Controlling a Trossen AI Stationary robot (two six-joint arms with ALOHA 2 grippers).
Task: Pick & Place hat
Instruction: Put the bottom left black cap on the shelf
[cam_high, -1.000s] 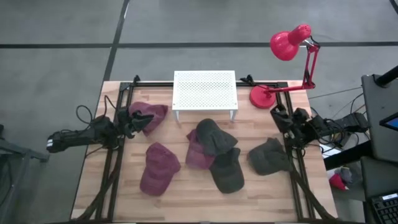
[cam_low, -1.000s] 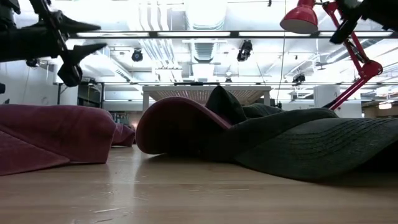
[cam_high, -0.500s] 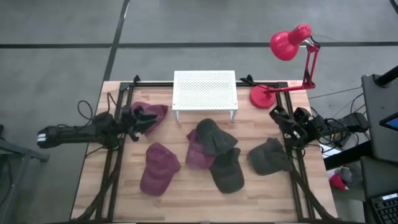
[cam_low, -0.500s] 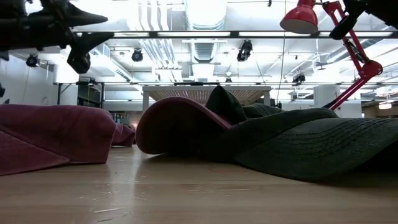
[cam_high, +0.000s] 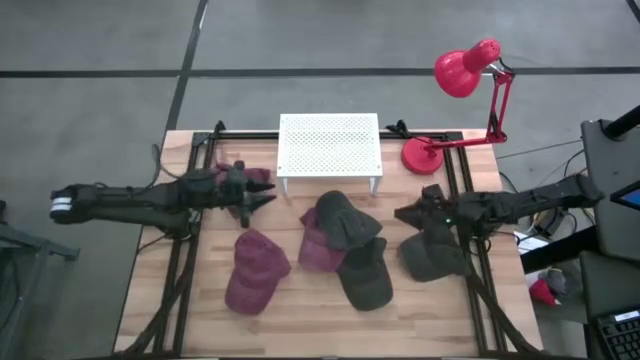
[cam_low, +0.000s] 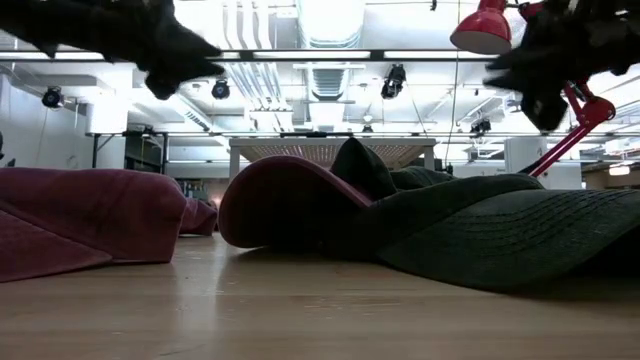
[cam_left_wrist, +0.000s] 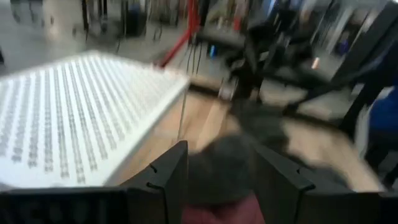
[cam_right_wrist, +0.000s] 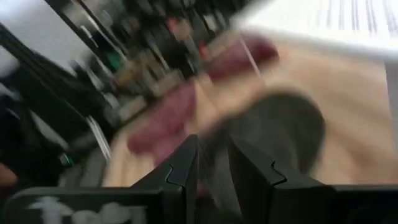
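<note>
On a wooden table (cam_high: 200, 310) in an open workshop, six soft cloth caps, maroon and dark grey, are lying scattered before an empty white perforated metal shelf (cam_high: 330, 143). The left gripper (cam_high: 262, 197), fingers spread and empty, is reaching over the far-left maroon cap (cam_high: 252, 176); the right gripper (cam_high: 403, 213), fingers slightly parted and empty, is hanging beside the right dark grey cap (cam_high: 432, 254), so no hat appears picked or placed yet.

Your way across the middle is blocked by the heap of caps (cam_high: 345, 245). The white perforated rack (cam_high: 330, 145) and red lamp (cam_high: 470, 90) close the far edge. You find bare wood (cam_high: 310, 315) along the near edge.
</note>
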